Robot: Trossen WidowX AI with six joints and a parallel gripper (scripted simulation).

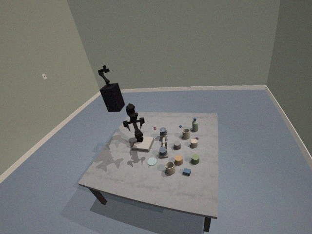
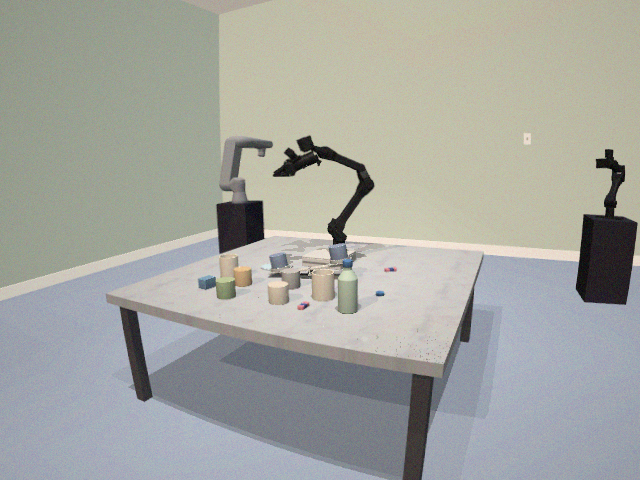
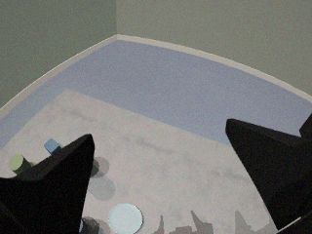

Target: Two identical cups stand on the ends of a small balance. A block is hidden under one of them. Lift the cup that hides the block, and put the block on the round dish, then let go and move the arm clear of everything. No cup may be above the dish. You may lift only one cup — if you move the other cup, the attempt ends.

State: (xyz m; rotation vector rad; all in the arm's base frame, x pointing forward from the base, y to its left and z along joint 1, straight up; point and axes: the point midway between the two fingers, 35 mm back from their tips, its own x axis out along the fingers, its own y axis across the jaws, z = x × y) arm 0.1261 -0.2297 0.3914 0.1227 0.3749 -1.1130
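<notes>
We hold the gripper [image 2: 281, 172] spread and empty, high above the table; both cups [image 1: 163, 130] [image 1: 163, 151] sit on the balance [image 1: 164, 142] far below the fingertips, and descending onto the wrong cup would end our attempt.

My end effector [image 2: 283, 171] wide open, high above the desk [image 1: 141, 181], free air beneath, round dish [image 1: 151, 161] unobstructed from above, balance cups [image 1: 163, 151] close beside it, jars [image 1: 169, 167] crowding the far side

Matte black jointed arm [image 2: 356, 186]; end effector [image 2: 283, 171] dark, pointed fingers.
</notes>
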